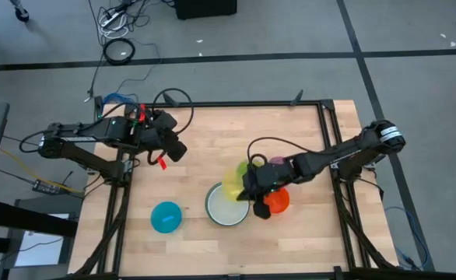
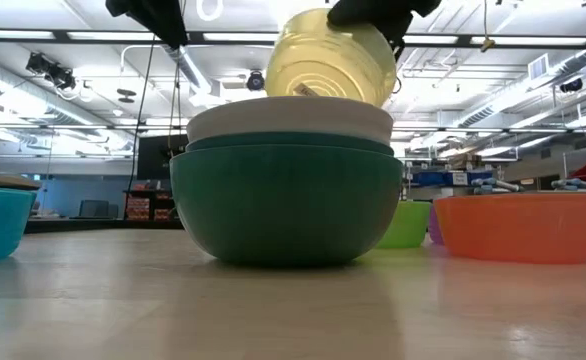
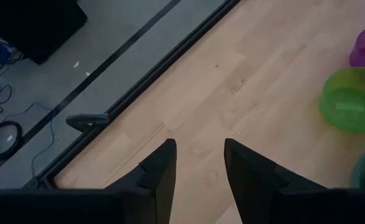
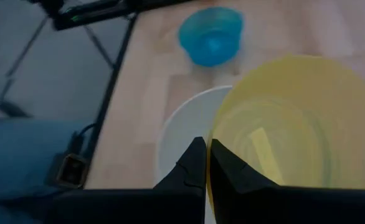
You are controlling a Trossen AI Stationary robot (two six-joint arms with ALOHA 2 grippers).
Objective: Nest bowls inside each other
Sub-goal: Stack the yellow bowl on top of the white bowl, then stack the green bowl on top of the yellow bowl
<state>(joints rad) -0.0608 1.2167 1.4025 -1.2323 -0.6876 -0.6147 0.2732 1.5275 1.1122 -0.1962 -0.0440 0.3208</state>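
Observation:
My right gripper [image 1: 249, 189] is shut on a translucent yellow bowl [image 1: 233, 180], held tilted over a stack of nested bowls: white [image 2: 291, 117] inside teal [image 2: 288, 144] inside a large green bowl [image 2: 283, 205]. The orange bowl [image 1: 278, 201], lime bowl [image 2: 409, 224] and purple bowl [image 1: 277, 161] stand on their bases to the stack's right. The light blue bowl [image 1: 166, 217] stands to its left. My left gripper [image 1: 173, 152] hangs open over the far left of the table, holding nothing. My right gripper pinches the yellow bowl's rim [image 4: 215, 138], one finger inside the bowl and one outside. The fingers slant down from the table's right side. The bowl [image 2: 328, 55] hangs clear above the white bowl, tilted with its base turned toward the near edge.
A black metal frame [image 1: 321, 124] runs along the table's far and side edges. Bare wood [image 3: 232, 74] lies under my left gripper and between the light blue bowl and the stack.

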